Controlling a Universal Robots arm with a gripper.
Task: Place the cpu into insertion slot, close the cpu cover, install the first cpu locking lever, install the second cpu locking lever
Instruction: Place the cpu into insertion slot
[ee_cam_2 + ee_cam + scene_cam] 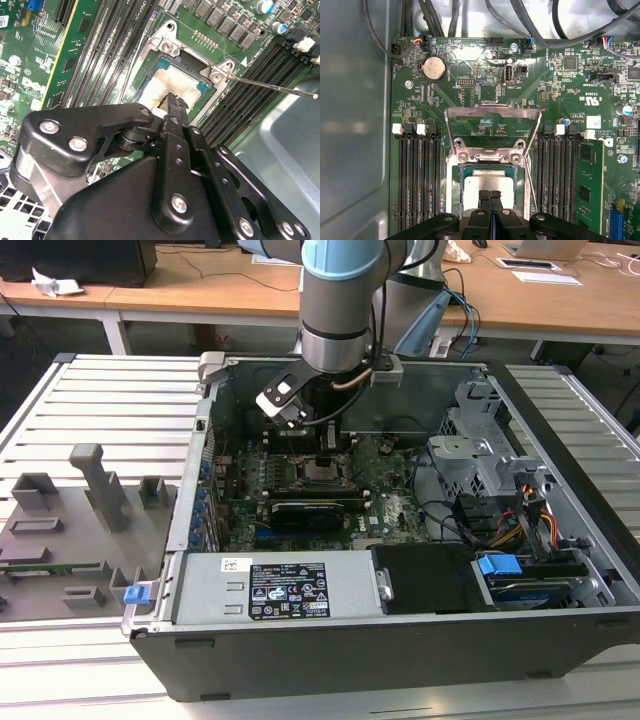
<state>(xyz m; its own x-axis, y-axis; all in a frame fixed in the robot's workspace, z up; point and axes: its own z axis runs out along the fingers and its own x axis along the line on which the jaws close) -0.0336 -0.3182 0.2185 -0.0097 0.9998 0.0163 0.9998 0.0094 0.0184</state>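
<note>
Jaws tight together, tips over the cpu (487,181) in the insertion slot (452,186), cpu cover (470,110) open.

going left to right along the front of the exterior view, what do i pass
grey fixture blocks → small blue clip → labelled power supply → black drive cover → blue tab → orange and yellow cables
</note>
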